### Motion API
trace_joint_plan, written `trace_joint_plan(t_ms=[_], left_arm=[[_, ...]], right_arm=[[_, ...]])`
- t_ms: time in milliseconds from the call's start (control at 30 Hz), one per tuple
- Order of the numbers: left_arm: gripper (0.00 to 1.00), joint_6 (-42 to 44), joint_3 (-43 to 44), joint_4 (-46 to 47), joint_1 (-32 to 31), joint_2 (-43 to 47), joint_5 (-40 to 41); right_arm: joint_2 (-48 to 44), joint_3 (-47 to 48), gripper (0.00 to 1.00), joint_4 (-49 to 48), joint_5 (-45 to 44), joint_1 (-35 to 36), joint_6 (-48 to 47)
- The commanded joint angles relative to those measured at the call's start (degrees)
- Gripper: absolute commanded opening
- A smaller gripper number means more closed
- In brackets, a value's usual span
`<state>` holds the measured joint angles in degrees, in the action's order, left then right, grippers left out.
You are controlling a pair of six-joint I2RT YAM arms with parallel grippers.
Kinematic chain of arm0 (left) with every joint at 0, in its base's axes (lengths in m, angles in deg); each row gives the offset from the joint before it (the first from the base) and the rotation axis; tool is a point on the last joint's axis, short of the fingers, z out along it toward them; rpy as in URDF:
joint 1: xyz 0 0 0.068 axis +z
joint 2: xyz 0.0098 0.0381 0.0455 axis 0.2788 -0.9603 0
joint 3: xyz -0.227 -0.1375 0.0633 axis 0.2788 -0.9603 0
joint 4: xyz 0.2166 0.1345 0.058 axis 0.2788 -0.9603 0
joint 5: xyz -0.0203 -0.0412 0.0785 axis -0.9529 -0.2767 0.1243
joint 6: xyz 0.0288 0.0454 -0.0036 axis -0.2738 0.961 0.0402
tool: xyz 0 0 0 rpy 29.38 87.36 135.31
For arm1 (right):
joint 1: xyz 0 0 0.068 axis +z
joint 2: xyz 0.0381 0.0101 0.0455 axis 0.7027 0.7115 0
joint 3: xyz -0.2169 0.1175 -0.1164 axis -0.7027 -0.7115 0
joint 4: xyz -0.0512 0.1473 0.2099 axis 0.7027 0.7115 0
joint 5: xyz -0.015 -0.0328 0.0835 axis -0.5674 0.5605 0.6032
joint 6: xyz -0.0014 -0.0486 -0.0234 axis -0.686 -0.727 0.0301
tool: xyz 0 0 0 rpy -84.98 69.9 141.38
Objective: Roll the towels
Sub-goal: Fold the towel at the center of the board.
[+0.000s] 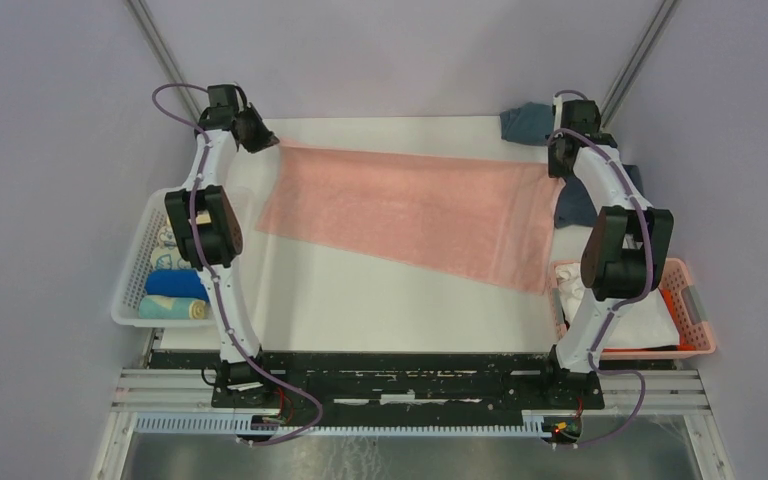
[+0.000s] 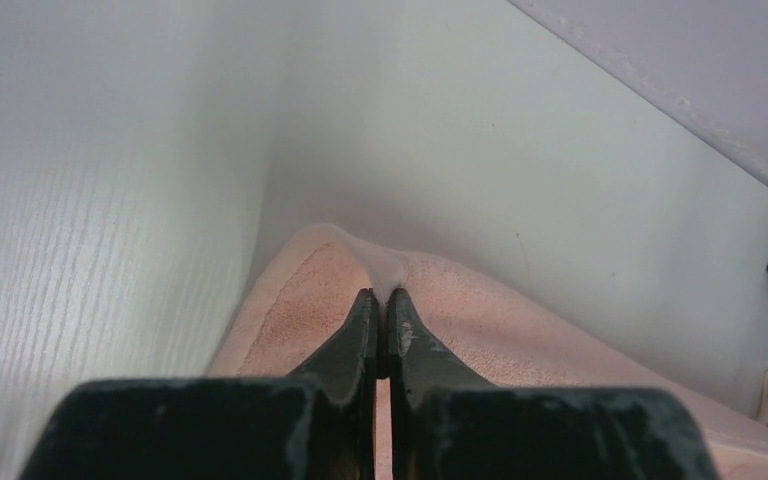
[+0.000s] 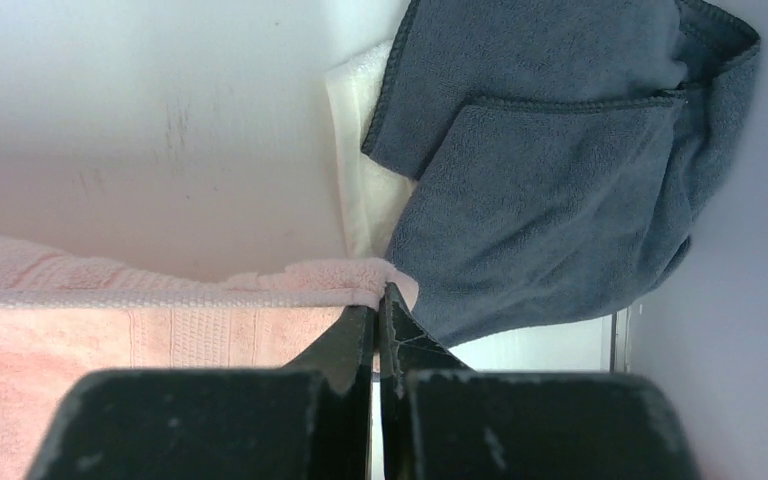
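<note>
pink towel held up by two corners

looking down from above, the pink towel [image 1: 410,215] is held spread open over the upper middle of the white table [image 1: 380,300], its upper edge lifted. it is a long rectangle slanting from the upper left down toward the right. its lower right corner ends near the pink basket [image 1: 697,325].

the left gripper [image 2: 380,298] sits at the towel's upper left corner. in its own wrist view the two black fingers are pressed together on a small peak of pink cloth, which is drawn up a little where they nip it. the right gripper [image 3: 381,296] is at the upper right corner. its wrist view shows the same thing, with the fingers clamped on the hemmed edge of the pink cloth.

just past that corner, in the upper right of the right wrist view, a slate blue towel [image 3: 560,150] lies crumpled and folded over itself. it rests partly on a white towel [image 3: 358,160] that peeks out along its left side. the pinched pink corner is held up above the slate blue cloth. in the overhead view a dark navy towel [image 1: 572,205] shows at the right edge of the table, partly hidden by the right arm [image 1: 625,245].

at the left edge of that view stands the white basket [image 1: 130,300] with rolled towels in it. a bright blue roll [image 1: 175,284] lies just above a teal roll [image 1: 172,308]. higher up are some pale rolls [image 1: 165,240], half hidden behind the left arm [image 1: 205,225]. the pink basket at the lower right holds a white folded towel [image 1: 650,322], partly covered by the right arm.
</note>
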<state>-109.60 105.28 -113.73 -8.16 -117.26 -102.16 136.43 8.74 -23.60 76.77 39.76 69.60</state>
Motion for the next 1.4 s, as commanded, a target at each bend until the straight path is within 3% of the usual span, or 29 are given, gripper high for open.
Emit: trace_joint_plan(t_ms=[0, 267, 567, 800, 1200, 1367], left_arm=[[0.03, 0.76, -0.73, 1.53, 1.33, 5.97, 2.56], [0.03, 0.31, -7.31, 1.62, 2.27, 10.25, 5.29], [0.03, 0.37, -7.53, -0.12, 2.89, 11.77, 3.61], [0.03, 0.93, -14.25, 0.50, 2.99, 15.01, 5.26], [0.03, 0.10, 2.21, 1.08, 3.00, 5.52, 3.97], [0.03, -0.65, 5.30, 4.50, 2.98, 2.50, 1.66]], right_arm=[[-3.37, -2.60, 0.01, -1.57, -3.46, -0.76, -0.86], [-6.51, -8.34, 0.01, -0.97, -2.72, -0.74, 1.07], [-9.68, -9.90, 0.01, 1.69, -0.55, -0.73, 5.34], [-13.86, -14.63, 0.01, 1.72, -0.72, -0.57, 7.35], [-5.10, -6.33, 0.01, -6.19, -5.67, -0.57, 3.08], [-0.80, -2.60, 0.01, -9.29, -7.14, -0.66, 0.09]])
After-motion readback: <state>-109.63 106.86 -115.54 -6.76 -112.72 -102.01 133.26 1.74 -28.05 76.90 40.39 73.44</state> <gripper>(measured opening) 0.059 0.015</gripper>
